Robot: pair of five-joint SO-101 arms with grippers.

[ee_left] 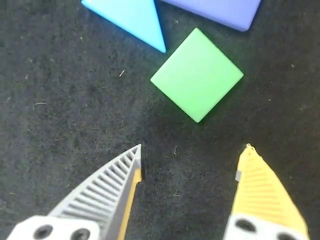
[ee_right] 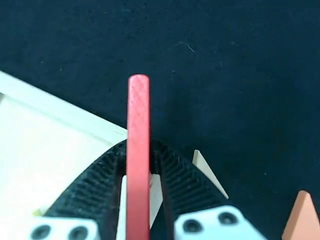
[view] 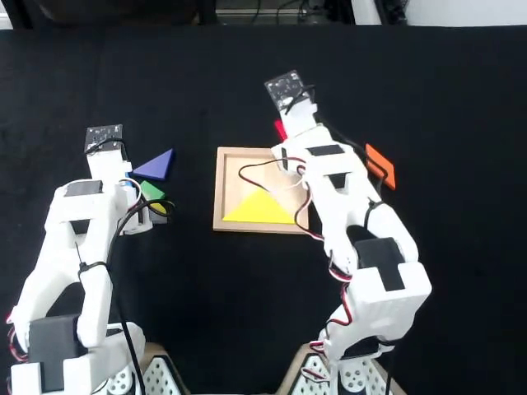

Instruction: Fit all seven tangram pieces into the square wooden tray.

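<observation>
The square wooden tray [view: 221,191] lies mid-table with a yellow triangle [view: 259,208] in it. My right gripper [ee_right: 138,152] is shut on a red piece [ee_right: 138,115], held edge-on just beyond the tray's corner [ee_right: 65,120]; from above the red piece [view: 280,129] peeks out beside the right gripper [view: 286,141]. My left gripper [ee_left: 192,155] stands open over the cloth, just short of a green square [ee_left: 197,75]. Past the square lie a light blue triangle [ee_left: 130,17] and a purple-blue piece [ee_left: 215,9]. From above, the green square [view: 151,191] lies by the left gripper [view: 150,206], below the blue triangle [view: 156,164].
An orange piece [view: 380,164] lies on the black cloth right of the right arm, and its tip [ee_right: 301,215] is also seen from the right wrist. Red and black wires hang over the tray's right half. Bare black cloth spreads beyond the tray.
</observation>
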